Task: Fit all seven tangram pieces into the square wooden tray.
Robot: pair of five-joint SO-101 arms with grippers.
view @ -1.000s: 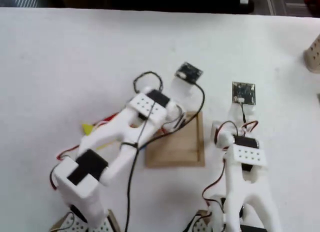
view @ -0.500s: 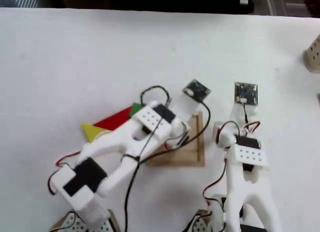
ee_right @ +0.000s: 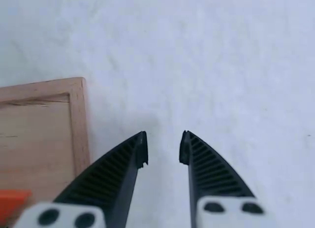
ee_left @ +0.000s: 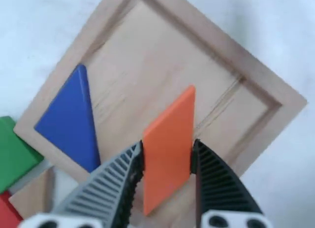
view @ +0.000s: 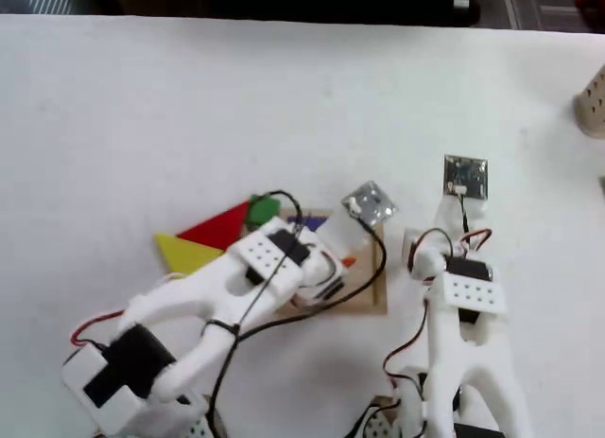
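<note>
The left claw is clenched on the orange piece across its long edges, above the floor of the wooden tray. The piece is probably light, rigid and smooth, so grip it mid-edge. A blue triangle lies in the tray. The right claw hangs released beside the tray.

No legible text, nos., labels or signs. Circuit board and a 2nd board: print, if any, too small to read.
</note>
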